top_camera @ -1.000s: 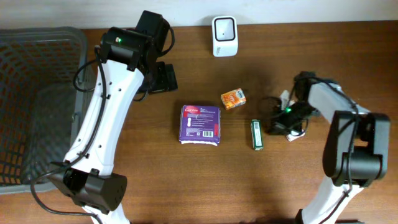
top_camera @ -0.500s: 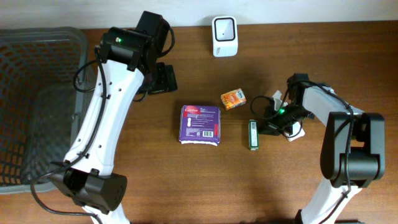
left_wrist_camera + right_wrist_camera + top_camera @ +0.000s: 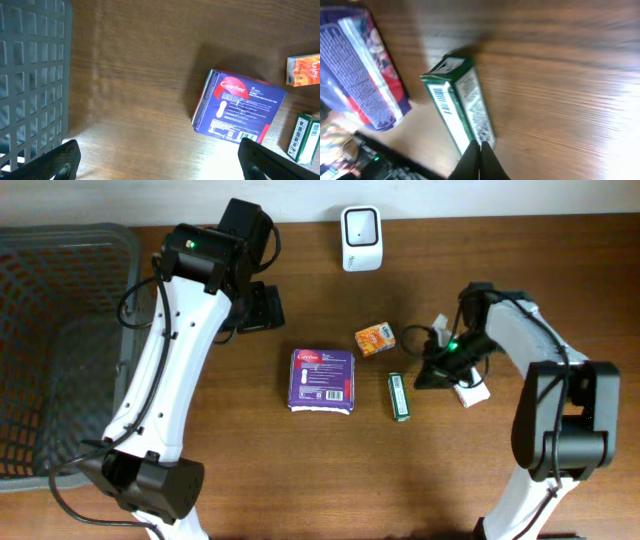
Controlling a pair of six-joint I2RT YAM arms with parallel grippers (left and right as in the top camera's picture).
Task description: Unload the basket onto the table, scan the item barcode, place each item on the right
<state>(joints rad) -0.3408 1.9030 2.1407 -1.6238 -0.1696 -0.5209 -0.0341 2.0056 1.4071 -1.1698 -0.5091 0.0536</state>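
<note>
The right end effector (image 3: 428, 372) is shut tight with nothing between its jaws, and its tip is raised clear of the slim green box (image 3: 399, 396), beside it. The box lies flat on the desk (image 3: 300, 470) near the purple pack (image 3: 322, 379). The left end effector (image 3: 262, 305) hangs over the desk, spread wide and empty. The step in hand looks like nudging rather than grasping (the barcode (image 3: 439, 95) shows on one long face in the wrist view). Next, the box likely needs lifting, with that barcode turned towards the scanner (image 3: 360, 225), well apart at the desk's far edge.
</note>
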